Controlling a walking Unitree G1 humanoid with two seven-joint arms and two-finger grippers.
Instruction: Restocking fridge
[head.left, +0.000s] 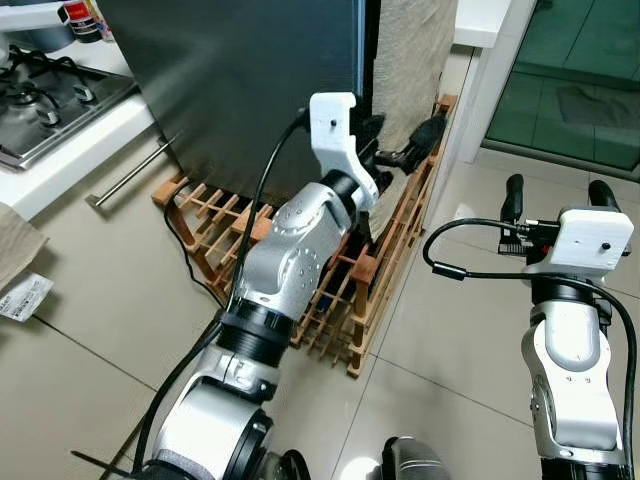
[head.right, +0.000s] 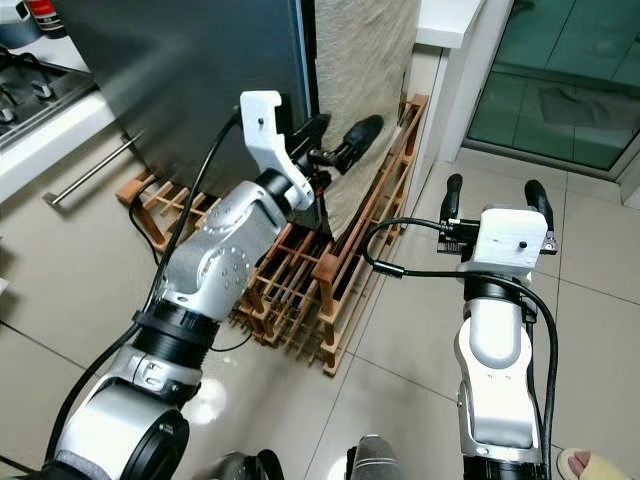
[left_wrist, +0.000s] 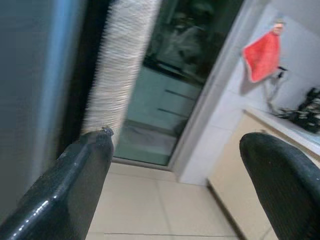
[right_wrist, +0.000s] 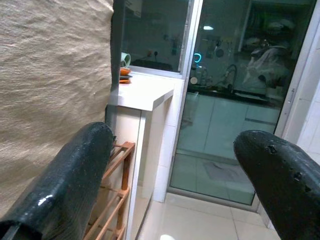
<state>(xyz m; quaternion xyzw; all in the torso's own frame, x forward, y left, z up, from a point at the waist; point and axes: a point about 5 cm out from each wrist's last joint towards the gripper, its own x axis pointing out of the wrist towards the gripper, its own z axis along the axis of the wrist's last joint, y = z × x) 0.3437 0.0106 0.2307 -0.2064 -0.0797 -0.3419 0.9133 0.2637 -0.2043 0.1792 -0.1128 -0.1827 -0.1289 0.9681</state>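
You see one fridge (head.left: 240, 80), dark and closed, with its top cut off, standing on one wooden rack (head.left: 340, 300) on the floor. Your left gripper (head.right: 335, 140) is at the fridge's right edge, beside one beige cloth (head.right: 360, 70), fingers spread and holding nothing. Your right gripper (head.right: 495, 195) hovers over the tiles, also spread and empty. The rack's contents are hard to make out.

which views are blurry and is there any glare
Left wrist view: motion-smeared, the beige cloth streaked, fingers soft. Right wrist view: sharper, with reflections in the glass door. Eye views: mostly crisp, floor tiles showing a bright glare spot beside the left arm; the left gripper reaches toward the fridge edge.
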